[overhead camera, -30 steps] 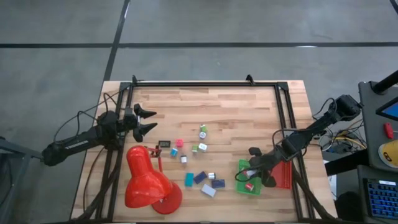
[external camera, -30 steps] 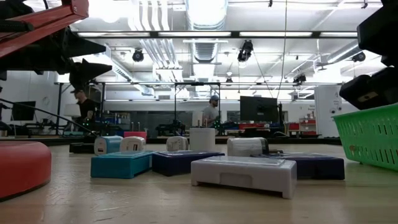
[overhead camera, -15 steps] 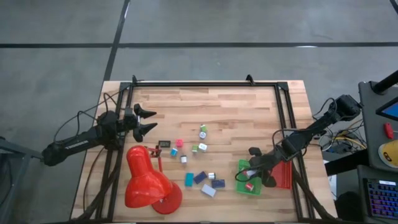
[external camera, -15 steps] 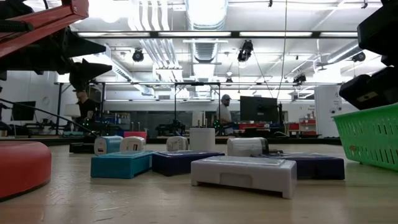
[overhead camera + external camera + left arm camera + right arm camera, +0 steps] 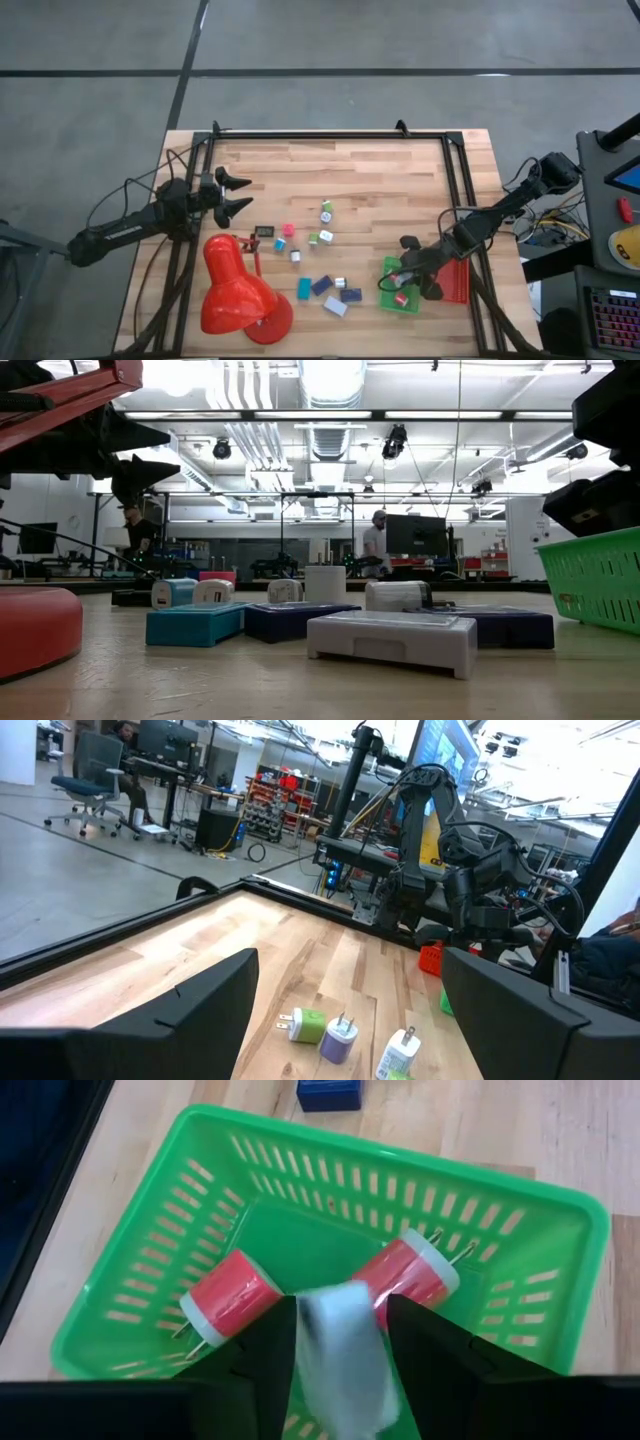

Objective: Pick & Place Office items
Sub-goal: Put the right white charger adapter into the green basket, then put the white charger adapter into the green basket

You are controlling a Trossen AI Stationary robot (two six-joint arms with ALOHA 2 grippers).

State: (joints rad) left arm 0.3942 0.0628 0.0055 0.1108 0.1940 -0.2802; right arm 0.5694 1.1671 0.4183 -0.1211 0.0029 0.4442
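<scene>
My right gripper point(image 5: 404, 270) hangs over the green basket point(image 5: 392, 300) at the near right, shut on a small white piece point(image 5: 340, 1350). Two red plug pieces point(image 5: 230, 1295) point(image 5: 405, 1275) lie on the basket floor. Several small pieces lie on the wood mid-table: white-green point(image 5: 327, 213), pink point(image 5: 288, 229), black point(image 5: 264, 232), teal point(image 5: 304, 288), dark blue point(image 5: 321, 285), white point(image 5: 335, 306). My left gripper point(image 5: 246, 194) is open and empty above the table's left side, far from them. My right gripper pinches the white piece by its two sides point(image 5: 310, 1340) between its two fingers, which point down from above. The piece is clear of the basket floor, above the two red plugs. It looks blurred, so I cannot tell which part of it is held.
A big red desk lamp point(image 5: 235, 290) stands at the near left. A red tray point(image 5: 458, 282) lies just right of the green basket. A black frame point(image 5: 330, 136) rims the table. Bare wood lies at the far middle. A person walks in the room behind point(image 5: 377, 540).
Both grippers have kept still. The person in the room behind has walked toward the right.
</scene>
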